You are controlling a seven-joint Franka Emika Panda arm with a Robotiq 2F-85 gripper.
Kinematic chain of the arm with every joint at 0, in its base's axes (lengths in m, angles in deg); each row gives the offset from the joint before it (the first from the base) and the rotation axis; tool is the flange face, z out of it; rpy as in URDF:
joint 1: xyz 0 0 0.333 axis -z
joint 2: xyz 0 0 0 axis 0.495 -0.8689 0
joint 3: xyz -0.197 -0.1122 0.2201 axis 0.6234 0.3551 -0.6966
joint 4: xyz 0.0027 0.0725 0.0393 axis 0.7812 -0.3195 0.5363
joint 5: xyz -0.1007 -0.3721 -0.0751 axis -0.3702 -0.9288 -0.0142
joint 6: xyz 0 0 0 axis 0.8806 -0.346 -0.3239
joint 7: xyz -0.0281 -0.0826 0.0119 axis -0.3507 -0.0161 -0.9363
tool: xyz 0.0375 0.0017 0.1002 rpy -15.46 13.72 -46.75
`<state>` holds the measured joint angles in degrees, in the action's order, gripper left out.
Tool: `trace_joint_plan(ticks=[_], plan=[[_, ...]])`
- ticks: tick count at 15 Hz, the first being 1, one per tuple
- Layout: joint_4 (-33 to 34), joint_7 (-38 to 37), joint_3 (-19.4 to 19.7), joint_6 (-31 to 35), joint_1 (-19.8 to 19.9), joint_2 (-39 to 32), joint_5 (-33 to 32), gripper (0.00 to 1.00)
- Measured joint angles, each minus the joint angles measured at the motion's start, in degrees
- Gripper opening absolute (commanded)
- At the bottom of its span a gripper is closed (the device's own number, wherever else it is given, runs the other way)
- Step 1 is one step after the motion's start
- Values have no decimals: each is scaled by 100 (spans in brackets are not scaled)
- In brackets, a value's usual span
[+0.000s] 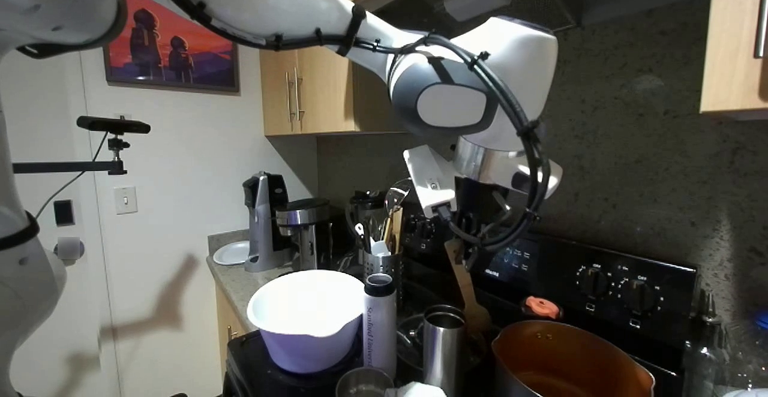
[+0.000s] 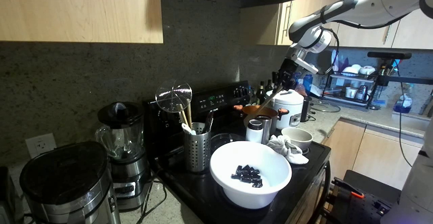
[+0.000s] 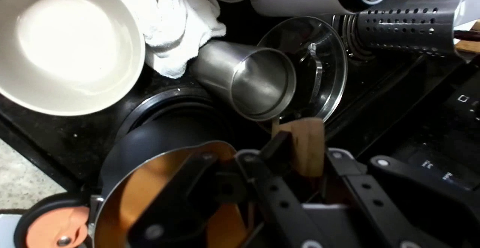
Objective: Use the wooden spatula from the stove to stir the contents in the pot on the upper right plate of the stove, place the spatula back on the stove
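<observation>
Wooden spatula (image 1: 464,284), one, tilted, clamped in claw (image 3: 306,150); blade (image 1: 477,319) down, outside copper-orange pot (image 1: 558,349), near steel tumbler (image 1: 444,352); stirring probably pending: best raise blade clear of tumbler and pot before lowering in.

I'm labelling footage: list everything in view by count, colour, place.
Stove: 1, black, against wall
Wooden spatula: 1, light brown, in gripper
Pot: 1, copper inside, on stove
Large bowl: 1, white, on stove
Chunks: several, black, in large bowl
Small bowl: 1, cream, on stove
Cloth: 1, white, on stove
Tall cup: 1, steel, on stove
Glass lid: 1, clear, beside tall cup
Flask: 1, white, on stove
Utensil holder: 1, steel, on stove
Appliances: several, mixed, on counters
Picture: 1, reddish, on white wall
Cabinets: several, wooden, high and low
Smaller items: uncounted, mixed, throughout
Arm: 1, white, over stove
Gripper: 1, black, over stove
</observation>
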<state>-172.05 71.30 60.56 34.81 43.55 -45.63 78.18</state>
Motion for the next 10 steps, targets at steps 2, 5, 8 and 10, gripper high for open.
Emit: trace_joint_plan(ticks=[2,5,8,10], plan=[[276,-92,0,-218,-19,47,0,4],[647,-205,0,-435,-56,108,3,4],[951,-295,0,-470,-101,130,-40,4],[1130,-335,0,-457,-107,131,-225,4]])
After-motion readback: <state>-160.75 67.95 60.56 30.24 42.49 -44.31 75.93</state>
